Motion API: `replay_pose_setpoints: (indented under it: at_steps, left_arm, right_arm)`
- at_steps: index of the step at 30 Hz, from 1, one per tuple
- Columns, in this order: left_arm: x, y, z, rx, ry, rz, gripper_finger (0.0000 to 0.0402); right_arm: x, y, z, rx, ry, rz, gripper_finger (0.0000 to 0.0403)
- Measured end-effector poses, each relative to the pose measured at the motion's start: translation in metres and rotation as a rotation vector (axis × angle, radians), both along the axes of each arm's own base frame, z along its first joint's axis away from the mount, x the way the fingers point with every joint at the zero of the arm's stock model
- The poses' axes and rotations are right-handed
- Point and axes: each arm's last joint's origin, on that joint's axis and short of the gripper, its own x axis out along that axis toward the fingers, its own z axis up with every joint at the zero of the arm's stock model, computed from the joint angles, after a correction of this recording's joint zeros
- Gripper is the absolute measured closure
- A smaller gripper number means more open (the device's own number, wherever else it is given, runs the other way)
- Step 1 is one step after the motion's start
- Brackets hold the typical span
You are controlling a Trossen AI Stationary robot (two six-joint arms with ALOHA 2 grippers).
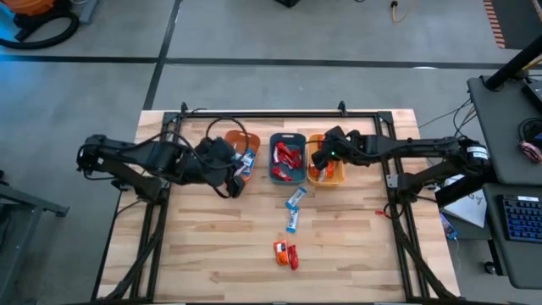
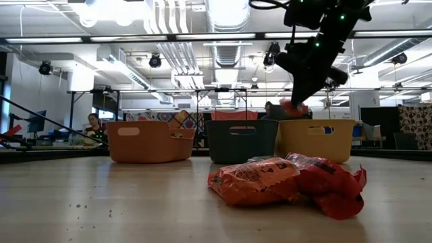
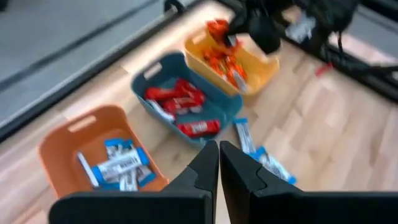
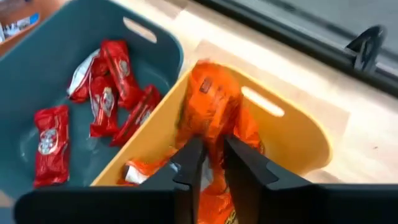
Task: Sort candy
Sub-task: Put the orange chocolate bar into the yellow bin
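The right gripper (image 4: 208,163) is hanging over the yellow-orange plastic bin (image 1: 338,176), its jaws parted only slightly around a crinkly orange-wrapped candy (image 4: 208,102); whether it is gripping or releasing cannot be told. The left gripper (image 3: 218,163) is sitting pinched closed and empty, just beside the orange plastic bin (image 1: 246,140), which is holding blue-and-white candies (image 3: 118,167). Red candies (image 1: 288,159) are lying in the teal plastic bin (image 1: 275,140) between the other 2 bins.

On the wooden table (image 1: 195,246), 2 blue-and-white wrapped candies (image 1: 294,209) are lying near the teal bin, and farther from it an orange candy (image 2: 253,182) is touching a red candy (image 2: 331,183).

These pieces are probably light and soft, with slippery foil that crumples. Pinching across the middle of the body, not the loose wrapper ends, looks safest.
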Motion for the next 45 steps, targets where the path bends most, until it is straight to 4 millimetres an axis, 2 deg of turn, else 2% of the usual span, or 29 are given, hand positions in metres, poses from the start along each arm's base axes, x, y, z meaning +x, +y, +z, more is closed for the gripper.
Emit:
replay_pose_setpoints:
  at_steps: [7, 12, 15, 20, 23, 27, 30, 34, 40, 45]
  left_arm:
    - [0.012, -0.017, -0.016, -0.016, 0.112, -0.167, 0.0402]
    - [0.024, -0.039, -0.036, -0.061, 0.182, -0.332, 0.0401]
    - [0.034, -0.06, -0.054, -0.111, 0.238, -0.485, 0.0402]
    - [0.053, -0.099, -0.09, -0.061, 0.283, -0.634, 0.0402]
    - [0.063, -0.117, -0.116, -0.089, 0.333, -0.683, 0.0402]
    - [0.07, -0.136, -0.144, -0.22, 0.354, -0.701, 0.0402]
    - [0.072, -0.147, -0.159, -0.295, 0.347, -0.671, 0.0402]
    - [0.072, -0.152, -0.17, -0.355, 0.308, -0.622, 0.0402]
    - [0.075, -0.145, -0.195, -0.397, 0.2, -0.602, 0.0402]
    - [0.081, -0.13, -0.205, -0.527, 0.145, -0.394, 0.0402]
  right_arm:
    - [-0.004, -0.008, 0.0, 0.093, -0.042, -0.041, 0.0283]
    - [-0.004, -0.002, 0.012, 0.222, -0.125, 0.064, 0.0256]
    - [-0.003, 0.006, 0.023, 0.295, -0.179, 0.149, 0.0248]
    - [-0.005, 0.023, 0.043, 0.294, -0.248, 0.237, 0.0247]
    - [-0.007, 0.033, 0.055, 0.286, -0.285, 0.283, 0.025]
    - [-0.011, 0.045, 0.07, 0.279, -0.332, 0.34, 0.025]
    - [-0.015, 0.051, 0.077, 0.277, -0.354, 0.373, 0.0252]
    - [-0.016, 0.058, 0.082, 0.273, -0.367, 0.404, 0.0255]
    - [-0.015, 0.061, 0.08, 0.234, -0.35, 0.401, 0.0257]
    - [-0.013, 0.064, 0.076, 0.242, -0.333, 0.408, 0.026]
